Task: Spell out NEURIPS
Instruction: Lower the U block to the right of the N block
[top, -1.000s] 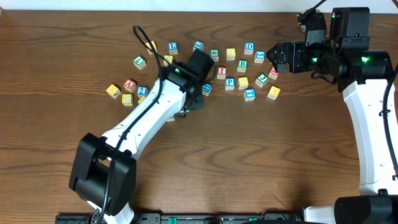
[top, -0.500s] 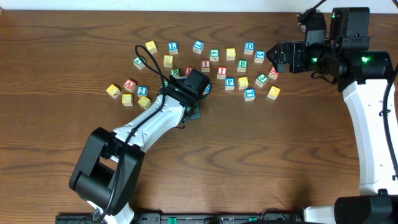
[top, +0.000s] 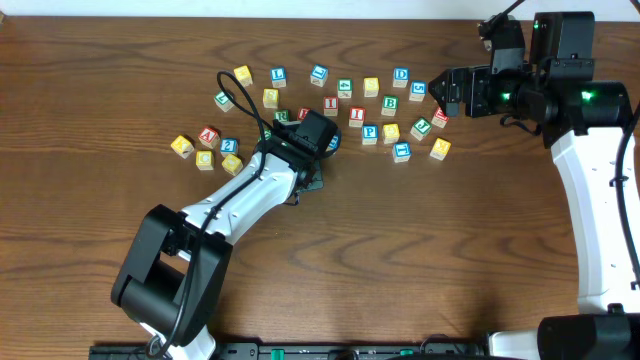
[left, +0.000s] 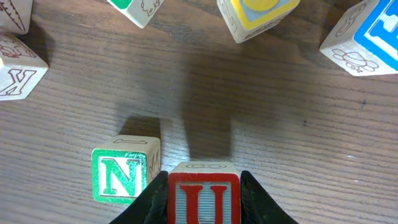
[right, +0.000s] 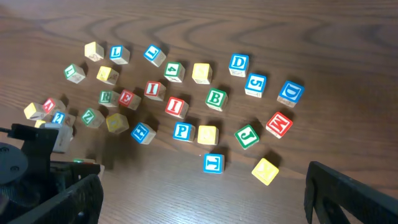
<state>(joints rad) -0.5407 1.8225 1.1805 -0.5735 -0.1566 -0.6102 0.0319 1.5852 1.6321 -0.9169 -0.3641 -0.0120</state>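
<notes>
Overhead view: small wooden alphabet cubes lie scattered across the upper middle of the brown wooden table (top: 100, 80). The left claw (top: 318, 135) sits at the lower edge of that scatter, near the frame's centre. From above I cannot tell what it holds. The right claw (top: 440, 97) hangs at the upper right of the scatter, its jaws spread wide with nothing between them. The red-lettered E cube (top: 303, 114) lies just above the left claw, and the blue-lettered P cube (top: 370, 131) is to its right.

Left wrist view: at the bottom centre, the left claw (left: 203, 177) is closed part-way on the red-lettered U cube (left: 203, 202), one black finger pressed against each side. The green-lettered N cube (left: 121, 176) stands on the table just to its left, close beside the left finger.

Right wrist view: the right claw (right: 202, 186) is fully spread and empty, its fingers in the bottom corners. The red-lettered I cube (right: 176, 106) and the plain yellow-faced cube (right: 208, 134) lie mid-frame, near the P cube.
</notes>
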